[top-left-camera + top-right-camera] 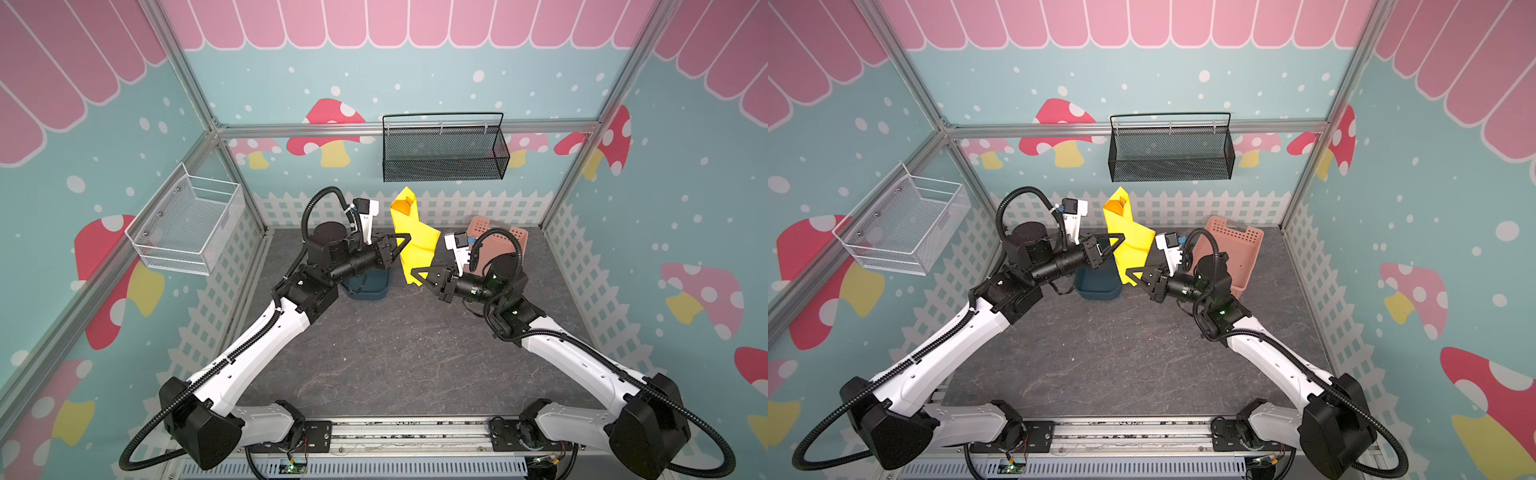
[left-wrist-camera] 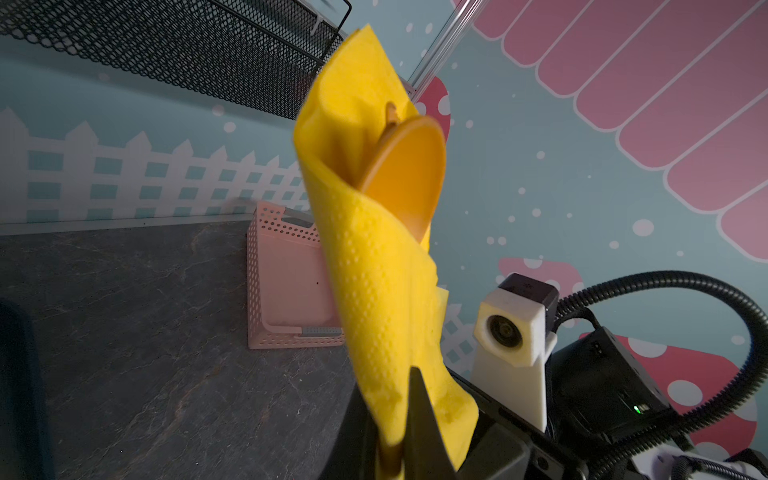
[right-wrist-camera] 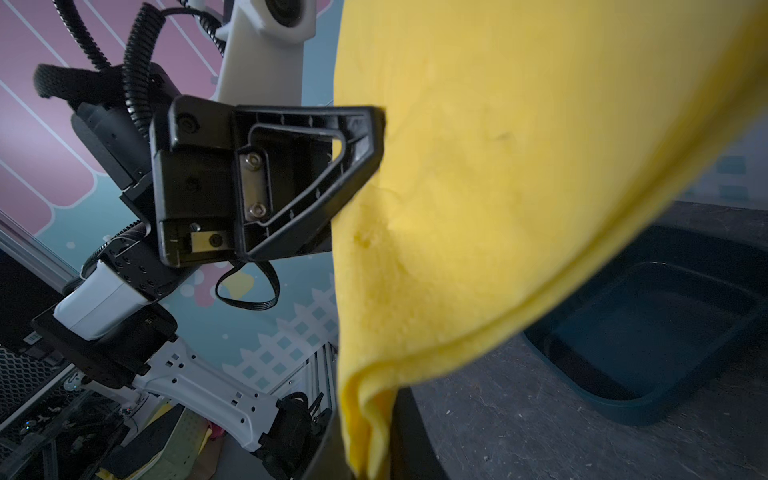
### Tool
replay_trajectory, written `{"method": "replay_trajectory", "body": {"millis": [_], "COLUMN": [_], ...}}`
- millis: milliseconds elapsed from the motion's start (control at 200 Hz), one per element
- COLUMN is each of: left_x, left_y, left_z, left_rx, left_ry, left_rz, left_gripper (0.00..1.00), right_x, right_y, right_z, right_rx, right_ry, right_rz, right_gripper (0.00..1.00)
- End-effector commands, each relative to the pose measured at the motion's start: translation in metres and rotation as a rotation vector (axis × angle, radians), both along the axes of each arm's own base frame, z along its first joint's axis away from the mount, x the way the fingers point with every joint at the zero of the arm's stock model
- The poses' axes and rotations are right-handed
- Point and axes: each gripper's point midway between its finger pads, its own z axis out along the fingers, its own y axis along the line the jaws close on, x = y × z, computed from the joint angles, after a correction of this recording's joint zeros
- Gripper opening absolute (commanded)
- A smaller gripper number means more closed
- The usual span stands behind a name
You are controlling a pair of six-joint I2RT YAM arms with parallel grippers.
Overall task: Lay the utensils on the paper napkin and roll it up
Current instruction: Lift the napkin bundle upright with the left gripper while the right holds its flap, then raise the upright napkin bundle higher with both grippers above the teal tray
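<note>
Yellow paper napkin (image 1: 415, 243), rolled round the utensils (image 1: 1116, 206), hangs near upright in the air high above the table, spoon (image 2: 405, 174) bowl peeking from its top end. Both pinch it, left claw (image 1: 406, 239) at the roll's middle, right claw (image 1: 417, 274) at its bottom corner, likely to stop it unrolling and spilling the cutlery. No readable writing or brand in sight.

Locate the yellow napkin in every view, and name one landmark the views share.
In a top view: paper napkin near centre.
In a top view: paper napkin just left of centre.
Left wrist: close up, in front of the pink basket.
Right wrist: close up, partly covering the dark blue tub.
Shared landmark: the tub, beside its lower end in both top views.
</note>
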Motion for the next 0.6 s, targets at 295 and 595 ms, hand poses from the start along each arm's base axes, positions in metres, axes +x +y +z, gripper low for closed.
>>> {"method": "replay_trajectory", "body": {"millis": [295,595], "left_x": [-0.023,-0.060], "left_y": [0.014,0.016], "left_z": [0.049,0.071], "left_rx": [-0.065,-0.098], "left_ry": [-0.153,-0.302], "left_rz": [-0.005,-0.120], "left_gripper": [0.42,0.53], "right_x": [-0.022,-0.047], "right_y": [-0.008,-0.021], "right_z": [0.050,0.090], "right_rx": [0.057,0.110], "right_ry": [-0.195,-0.367], "right_rz": [0.020,0.026], "right_gripper": [0.02,0.00]}}
